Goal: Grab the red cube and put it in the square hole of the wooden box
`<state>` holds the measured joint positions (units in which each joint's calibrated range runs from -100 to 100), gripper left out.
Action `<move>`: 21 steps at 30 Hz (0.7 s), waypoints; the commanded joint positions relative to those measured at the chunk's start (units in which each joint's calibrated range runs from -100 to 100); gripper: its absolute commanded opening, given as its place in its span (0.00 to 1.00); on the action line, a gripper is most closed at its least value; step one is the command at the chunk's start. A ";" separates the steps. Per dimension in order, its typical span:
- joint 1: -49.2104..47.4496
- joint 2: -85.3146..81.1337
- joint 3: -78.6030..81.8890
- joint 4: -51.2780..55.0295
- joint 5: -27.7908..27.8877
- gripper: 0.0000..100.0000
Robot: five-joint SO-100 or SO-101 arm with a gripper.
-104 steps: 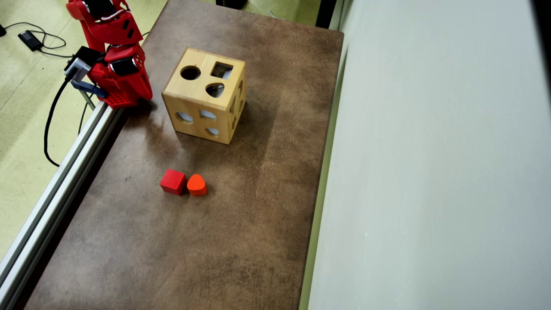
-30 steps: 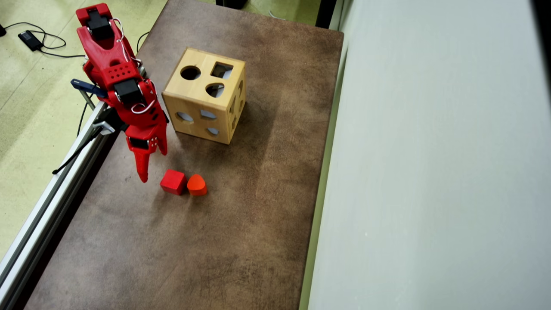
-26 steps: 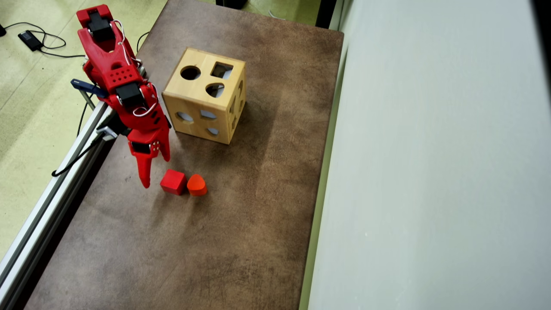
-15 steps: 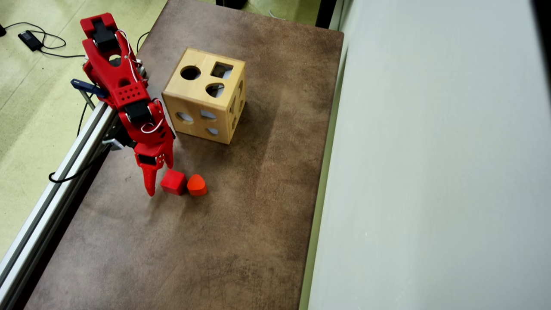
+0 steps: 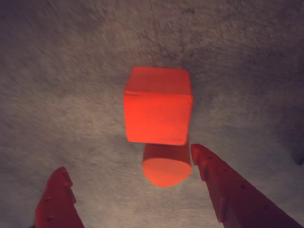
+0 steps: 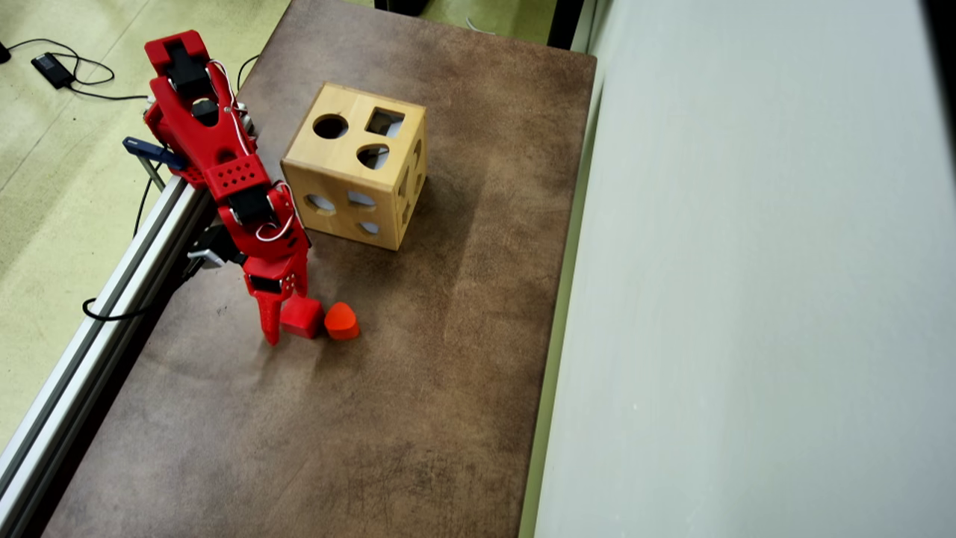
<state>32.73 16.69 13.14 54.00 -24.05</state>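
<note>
The red cube lies on the brown table, in front of the wooden box. The square hole is in the box's top face, at the far right corner. My gripper is open and low at the cube's left side, with its long finger just left of the cube. In the wrist view the cube fills the middle, just beyond my open gripper. Nothing is held between the fingers.
An orange teardrop block touches the cube's right side; in the wrist view this block sits beside the right finger. A metal rail runs along the table's left edge. A grey wall borders the right.
The arm has unfolded from its base and swung down across the table. The open gripper has come right up to the red cube's left side. The blocks and box have not moved.
</note>
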 commanded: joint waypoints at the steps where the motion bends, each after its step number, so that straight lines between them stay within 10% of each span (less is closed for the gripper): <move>1: -1.01 -0.52 -0.62 0.33 -1.12 0.39; 21: -0.94 0.16 4.48 -0.64 -1.27 0.39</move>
<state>31.94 16.95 18.19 53.59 -25.13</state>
